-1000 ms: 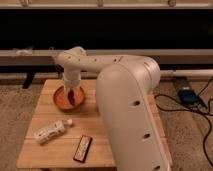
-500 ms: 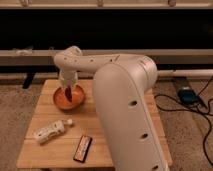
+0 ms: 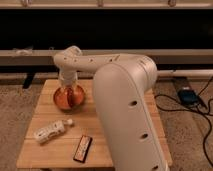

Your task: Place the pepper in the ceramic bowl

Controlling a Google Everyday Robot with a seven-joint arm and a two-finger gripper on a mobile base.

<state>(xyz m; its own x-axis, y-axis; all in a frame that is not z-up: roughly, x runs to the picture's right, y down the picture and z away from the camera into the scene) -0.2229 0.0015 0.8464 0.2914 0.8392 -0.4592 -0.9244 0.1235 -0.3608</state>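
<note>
The ceramic bowl is a round orange-terracotta dish on the far left part of the wooden table. My gripper hangs straight down over the bowl's middle, its end well above the bowl. A dark streak shows inside the bowl under the gripper; I cannot tell whether it is the pepper. The white arm reaches from the right foreground over the table to the bowl.
A white bottle-like object lies on its side at the table's front left. A flat black bar with red markings lies near the front edge. A dark wall and grey ledge run behind the table. Cables and a blue box lie on the carpet at right.
The arm has shifted slightly left and the gripper has stayed over the bowl. The bottle and bar have not moved.
</note>
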